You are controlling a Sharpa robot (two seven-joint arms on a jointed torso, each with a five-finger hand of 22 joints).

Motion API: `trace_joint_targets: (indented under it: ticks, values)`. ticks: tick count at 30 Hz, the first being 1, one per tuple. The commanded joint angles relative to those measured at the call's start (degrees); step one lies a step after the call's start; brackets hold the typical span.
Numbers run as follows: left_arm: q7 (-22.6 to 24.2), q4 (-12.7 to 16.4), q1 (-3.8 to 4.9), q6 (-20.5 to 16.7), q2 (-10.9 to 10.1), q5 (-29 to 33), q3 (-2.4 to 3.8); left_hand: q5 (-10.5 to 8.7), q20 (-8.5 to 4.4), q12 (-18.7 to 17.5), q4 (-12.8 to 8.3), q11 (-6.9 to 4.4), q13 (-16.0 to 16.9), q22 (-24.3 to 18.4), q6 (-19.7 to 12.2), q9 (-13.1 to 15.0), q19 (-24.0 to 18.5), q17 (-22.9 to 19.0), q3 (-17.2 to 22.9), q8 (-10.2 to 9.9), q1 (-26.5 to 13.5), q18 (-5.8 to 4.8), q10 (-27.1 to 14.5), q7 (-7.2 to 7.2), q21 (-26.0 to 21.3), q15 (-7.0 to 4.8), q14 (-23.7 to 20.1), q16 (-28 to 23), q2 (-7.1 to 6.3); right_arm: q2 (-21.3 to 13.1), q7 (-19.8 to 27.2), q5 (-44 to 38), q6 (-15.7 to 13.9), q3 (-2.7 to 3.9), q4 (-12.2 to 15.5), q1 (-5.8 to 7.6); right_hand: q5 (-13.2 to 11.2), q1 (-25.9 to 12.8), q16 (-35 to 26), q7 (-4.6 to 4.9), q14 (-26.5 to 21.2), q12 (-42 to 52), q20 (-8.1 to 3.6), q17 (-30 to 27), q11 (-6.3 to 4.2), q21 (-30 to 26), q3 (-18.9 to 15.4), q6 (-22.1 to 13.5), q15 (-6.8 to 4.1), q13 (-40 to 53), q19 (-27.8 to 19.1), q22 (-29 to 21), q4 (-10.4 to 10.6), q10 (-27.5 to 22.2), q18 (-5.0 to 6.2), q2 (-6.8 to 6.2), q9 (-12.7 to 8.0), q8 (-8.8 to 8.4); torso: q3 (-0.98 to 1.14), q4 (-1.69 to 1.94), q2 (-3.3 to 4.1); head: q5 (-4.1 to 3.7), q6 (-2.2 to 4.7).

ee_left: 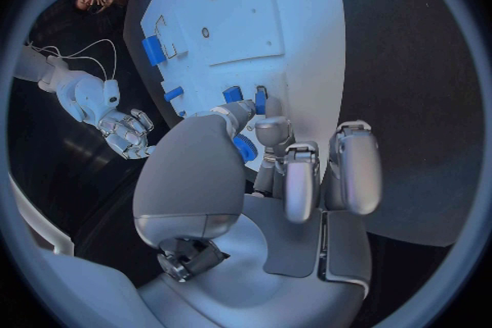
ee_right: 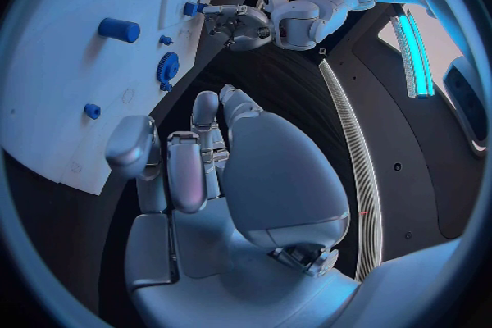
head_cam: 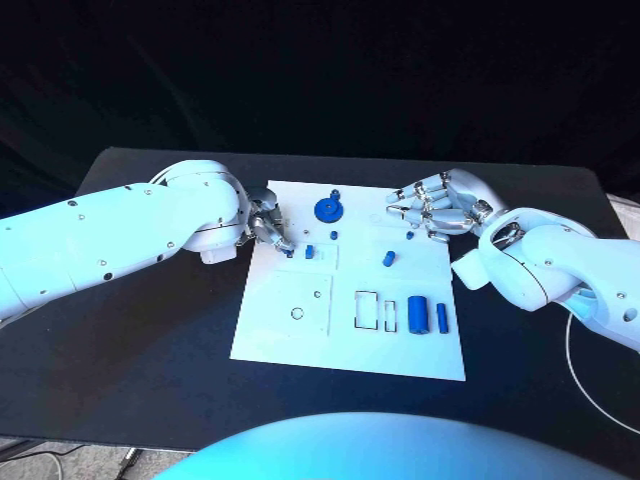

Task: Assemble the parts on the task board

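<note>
The white task board (head_cam: 284, 335) lies mid-table. My left hand (head_cam: 270, 228) is at the board's left edge, its fingertips (ee_left: 270, 125) at two small blue parts (head_cam: 309, 251) (ee_left: 234, 93); one shows between thumb and fingers. A blue gear (head_cam: 329, 209) (ee_right: 167, 67) stands by the far edge, partly behind my left thumb in the left wrist view. My right hand (head_cam: 436, 205) hovers over the far right corner, fingers (ee_right: 189, 168) curled in and holding nothing. Two blue cylinders (head_cam: 418, 313) lie beside the rectangular slots (head_cam: 366, 309).
Two more small blue pieces (head_cam: 389, 258) (head_cam: 408, 238) sit on the board's right half, close to my right hand. A round hole (head_cam: 297, 313) marks the near left part. A white cable (head_cam: 587, 370) loops at the table's right edge.
</note>
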Motion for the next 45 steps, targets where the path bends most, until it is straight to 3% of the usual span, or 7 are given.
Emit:
trace_joint_targets:
  ticks: [1,22,37,45]
  values:
    - [0.18,0.17,-0.07,1.24,0.1,0.63,0.01,0.28,0.26,0.31,-7.9,-0.09,0.14,6.1,0.09,0.05,0.94,15.1,8.35,0.24,-0.23,0.08,0.55,-0.29,0.44,0.11,6.01,0.18,0.36,0.02,0.61,-0.13,0.75,0.0,0.12,-0.05,-0.08,-0.68,-0.29,0.01,2.68,0.07,0.16,-0.06,-0.13,-0.34,-0.13,-0.24,-0.04,-0.06,-0.31,-0.06,0.37,-0.22,0.64,0.1,0.05,-0.01,-0.03,-0.05,0.05,0.01,0.01]
    - [-0.77,-0.67,-0.07,4.18,0.66,1.26,-0.09,0.38,0.25,0.26,-8.04,-0.09,0.08,6.0,0.18,0.02,0.87,15.1,8.54,0.25,-0.56,0.11,0.61,-0.31,0.31,0.11,6.01,0.18,0.15,-0.1,0.58,-0.14,0.8,0.0,0.23,-0.05,-0.08,-0.63,-0.31,-0.01,2.68,0.1,0.15,-0.06,-0.16,-0.35,-0.13,-0.28,-0.05,-0.06,-0.29,-0.05,0.32,-0.26,0.64,0.12,0.05,-0.02,-0.03,-0.01,0.04,-0.06,0.01]
    - [-0.98,-2.48,-0.08,3.33,2.21,1.61,-0.26,0.35,0.25,0.33,-7.79,-0.16,0.17,6.03,0.6,-0.09,0.86,15.1,8.77,0.35,-2.13,0.11,0.93,-0.47,0.26,0.1,6.01,0.18,0.26,-0.16,0.58,-0.17,0.75,0.0,0.39,-0.05,-0.08,-0.63,-0.31,-0.01,2.68,0.1,0.15,-0.06,-0.16,-0.35,-0.13,-0.28,-0.05,-0.06,-0.29,-0.05,0.32,-0.26,0.64,0.12,0.05,-0.02,0.01,-0.05,0.04,-0.09,0.01]
    - [-0.93,-1.93,-0.1,1.7,1.72,1.63,-0.23,0.39,0.23,0.3,-7.89,-0.23,0.13,6.2,0.72,-0.11,0.95,15.1,8.96,0.39,-2.26,0.07,0.99,-0.56,0.42,0.06,6.01,0.18,0.49,-0.25,0.59,-0.17,0.8,0.0,0.43,-0.05,-0.08,-0.63,-0.31,-0.01,2.68,0.1,0.15,-0.06,-0.16,-0.35,-0.13,-0.28,-0.05,-0.06,-0.29,-0.05,0.32,-0.26,0.64,0.12,0.05,-0.02,-0.03,-0.05,0.02,-0.21,0.01]
